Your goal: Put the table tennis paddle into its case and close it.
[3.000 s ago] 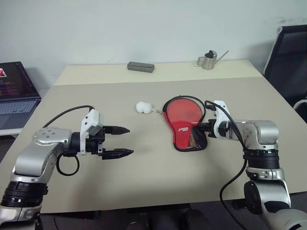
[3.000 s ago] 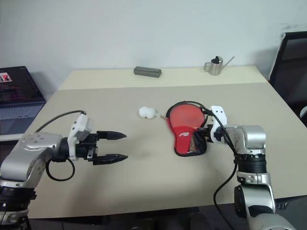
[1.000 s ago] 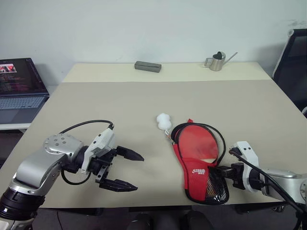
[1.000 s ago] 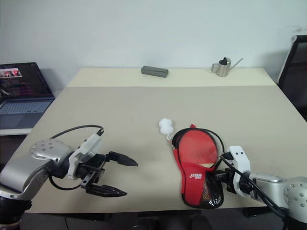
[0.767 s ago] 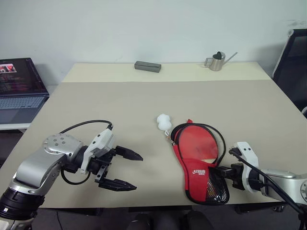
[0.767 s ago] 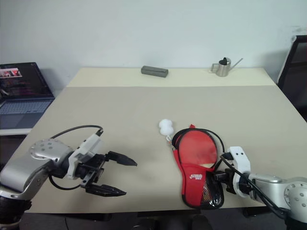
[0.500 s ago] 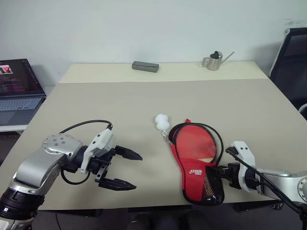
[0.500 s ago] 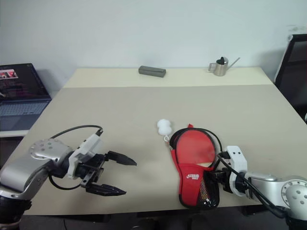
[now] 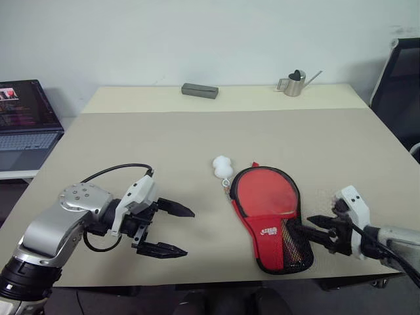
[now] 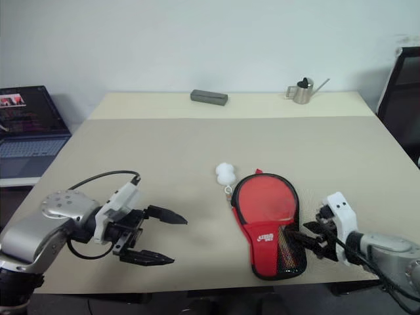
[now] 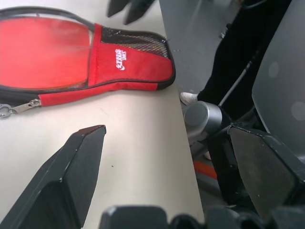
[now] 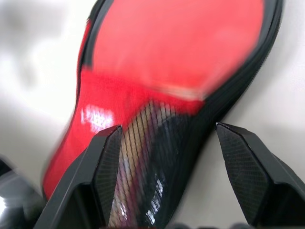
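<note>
Head views: case (image 9: 270, 216) lies flat on bench (image 9: 197, 138), near edge, right of centre; paddle (image 9: 266, 193) inside, red face showing at far end, white pom-pom (image 9: 222, 166) just beyond its far-left. Right hand (image 9: 316, 231) just right of case's mesh end, fingers apart, nothing held. Left hand (image 9: 167, 230) well to the left, spread wide, empty.

L wrist view: case (image 11: 86, 52) beyond wide-open fingers, no contact.

R wrist view: case mesh end (image 12: 157, 138) between parted fingers, not gripped.

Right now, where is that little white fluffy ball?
The white pom-pom lies mid-table in the head views, just off the red case's round end, on its left.
</note>
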Robot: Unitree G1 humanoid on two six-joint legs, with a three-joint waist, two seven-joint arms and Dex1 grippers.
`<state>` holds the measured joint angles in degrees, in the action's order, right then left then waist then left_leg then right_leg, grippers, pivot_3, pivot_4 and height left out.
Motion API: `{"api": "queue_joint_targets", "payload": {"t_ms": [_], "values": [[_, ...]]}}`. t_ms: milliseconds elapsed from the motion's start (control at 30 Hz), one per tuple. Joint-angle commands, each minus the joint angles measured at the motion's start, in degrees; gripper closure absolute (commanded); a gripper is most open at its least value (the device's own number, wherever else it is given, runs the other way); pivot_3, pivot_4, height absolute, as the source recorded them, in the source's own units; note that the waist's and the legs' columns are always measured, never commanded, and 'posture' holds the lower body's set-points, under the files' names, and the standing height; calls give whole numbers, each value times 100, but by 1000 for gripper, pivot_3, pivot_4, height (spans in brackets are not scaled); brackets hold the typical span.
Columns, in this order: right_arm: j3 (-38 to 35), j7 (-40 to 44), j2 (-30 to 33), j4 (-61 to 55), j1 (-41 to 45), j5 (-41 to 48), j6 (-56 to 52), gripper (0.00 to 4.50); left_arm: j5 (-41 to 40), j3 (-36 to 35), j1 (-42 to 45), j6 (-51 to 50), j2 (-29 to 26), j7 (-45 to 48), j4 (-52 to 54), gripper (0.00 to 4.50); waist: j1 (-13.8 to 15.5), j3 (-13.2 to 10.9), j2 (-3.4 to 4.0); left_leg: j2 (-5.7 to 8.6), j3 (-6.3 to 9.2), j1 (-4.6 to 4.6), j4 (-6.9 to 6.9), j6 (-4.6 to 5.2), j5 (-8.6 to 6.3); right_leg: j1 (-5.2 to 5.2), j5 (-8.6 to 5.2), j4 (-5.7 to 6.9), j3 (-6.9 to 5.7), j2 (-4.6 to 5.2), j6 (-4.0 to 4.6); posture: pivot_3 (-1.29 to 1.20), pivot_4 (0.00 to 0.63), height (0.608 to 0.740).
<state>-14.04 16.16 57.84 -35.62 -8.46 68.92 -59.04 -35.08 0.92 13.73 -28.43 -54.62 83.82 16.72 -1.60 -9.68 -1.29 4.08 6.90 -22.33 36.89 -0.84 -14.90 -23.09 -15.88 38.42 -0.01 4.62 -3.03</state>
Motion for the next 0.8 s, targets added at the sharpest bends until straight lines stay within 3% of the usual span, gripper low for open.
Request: {"api": "queue_joint_targets", "payload": {"t_ms": [33, 167, 333, 567, 800], "values": [[-108, 609, 19, -194, -114, -88, 126, 1132, -20, -103, -9, 44, -12, -34, 33, 0, -4, 0, 0, 0, -1, 0, 1, 0, 0, 0, 0, 0, 2, 0, 0, 0, 150, 740], [-140, 955, -340, -137, 196, -474, 680, 1132, -2, -113, 19, 43, -31, -79, -37, 0, -3, -3, -3, -2, -2, 0, 4, 0, 0, 0, 0, -1, 3, 1, 0, 0, 150, 740], [-98, 1246, -624, 79, 575, -795, 970, 17, 50, -190, 96, 63, -6, -218, -230, 0, 13, -5, -6, -2, 0, -1, 6, -1, 0, 1, 1, -4, 1, 1, 0, 0, 150, 740], [812, 1960, -930, 724, 1334, -2507, 2176, 17, 206, -497, 538, 142, 262, -929, -825, 0, 9, -6, -6, -1, 9, -10, 6, -2, 1, 1, 8, -23, -12, 0, -1, 0, 150, 740], [1445, 2503, -1395, 1251, 2163, -3132, 2505, 17, 313, -781, 798, 147, 419, -1481, -1189, 0, -8, -7, -7, 0, 14, -13, 6, -6, 3, -1, 12, -24, -15, 2, 1, 0, 150, 740]]}}
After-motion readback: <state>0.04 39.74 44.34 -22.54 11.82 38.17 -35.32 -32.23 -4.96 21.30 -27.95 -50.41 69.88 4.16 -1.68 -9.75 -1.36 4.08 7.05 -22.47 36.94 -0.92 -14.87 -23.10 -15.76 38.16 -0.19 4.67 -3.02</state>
